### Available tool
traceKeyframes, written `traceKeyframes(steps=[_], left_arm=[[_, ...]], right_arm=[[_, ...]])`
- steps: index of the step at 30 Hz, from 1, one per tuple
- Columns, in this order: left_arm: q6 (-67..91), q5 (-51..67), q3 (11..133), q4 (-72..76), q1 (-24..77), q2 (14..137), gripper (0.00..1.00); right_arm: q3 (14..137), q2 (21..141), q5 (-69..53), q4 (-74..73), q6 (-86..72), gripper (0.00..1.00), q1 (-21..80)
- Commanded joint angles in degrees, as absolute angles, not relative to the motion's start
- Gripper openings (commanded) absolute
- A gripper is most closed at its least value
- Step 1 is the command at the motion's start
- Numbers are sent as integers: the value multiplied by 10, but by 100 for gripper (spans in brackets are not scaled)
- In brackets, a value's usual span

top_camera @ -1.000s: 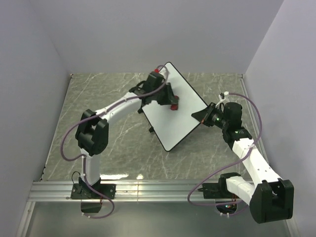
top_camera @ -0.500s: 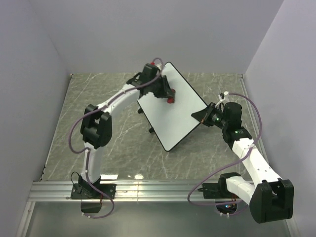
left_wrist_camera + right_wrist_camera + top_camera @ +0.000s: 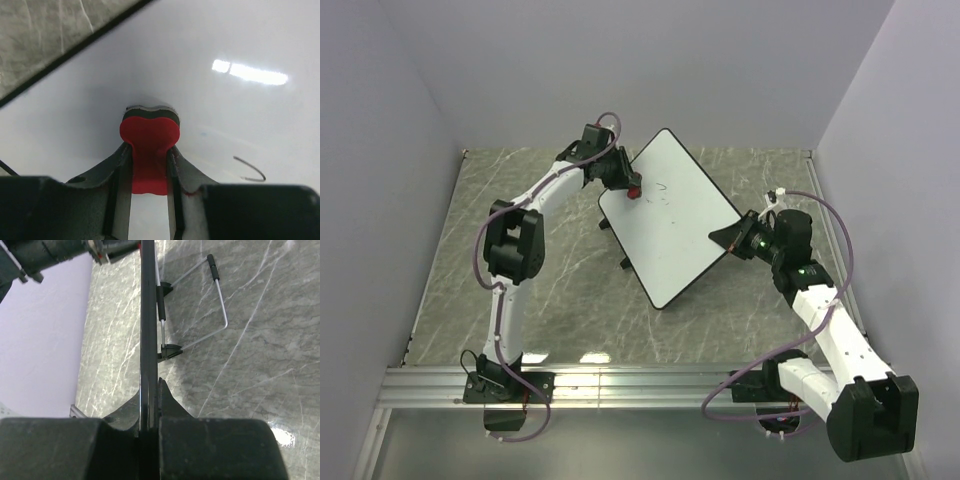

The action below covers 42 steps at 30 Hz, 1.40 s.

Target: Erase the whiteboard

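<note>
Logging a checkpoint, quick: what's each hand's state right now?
Left hand: closed, holding the red eraser.
Right hand: closed, clamped on the edge of the whiteboard.

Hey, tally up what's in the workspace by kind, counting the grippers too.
whiteboard: 1
red-and-black eraser: 1
grippers: 2 (left gripper, right gripper)
Total: 4
</note>
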State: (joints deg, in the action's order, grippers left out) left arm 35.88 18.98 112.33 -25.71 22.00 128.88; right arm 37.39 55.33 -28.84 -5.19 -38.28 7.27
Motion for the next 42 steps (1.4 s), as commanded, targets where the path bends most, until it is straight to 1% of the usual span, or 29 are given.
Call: traceKeyframes(steps=[1,4,7,9,14,22,24,27,30,31,37,42], left_arm=[[322,211,1080,-308,298,1270,0],[318,199,1050,-305,340,1229,0],[346,225,1006,-267,365,1198,0],[358,230,1011,-262,380,1191,0],[351,231,1070,-306,405,1199,1],[358,224,1023,-289,430,1172,0],[350,201,1028,-298,425,1176,0],[338,199,1060,-315,403,1202,0],[330,203,1109,-333,367,1240,0],[327,204,1142,-341,358,1251,0],[302,185,1268,-416,303,1386,0],[307,185,1210,-382,283,1377,0]], right_arm=[[382,576,-309,-145,-325,0,85],[388,587,-309,-135,-328,0,85],[392,596,-312,-127,-331,0,85],[389,598,-313,-120,-334,0,85],[391,595,-309,-127,-332,0,85],[390,593,-308,-126,-330,0,86],[390,593,-309,-124,-332,0,86],[388,593,-311,-120,-335,0,86],[387,591,-311,-122,-335,0,85],[388,589,-310,-122,-335,0,86],[384,582,-308,-134,-329,0,86],[388,585,-307,-134,-329,0,85]])
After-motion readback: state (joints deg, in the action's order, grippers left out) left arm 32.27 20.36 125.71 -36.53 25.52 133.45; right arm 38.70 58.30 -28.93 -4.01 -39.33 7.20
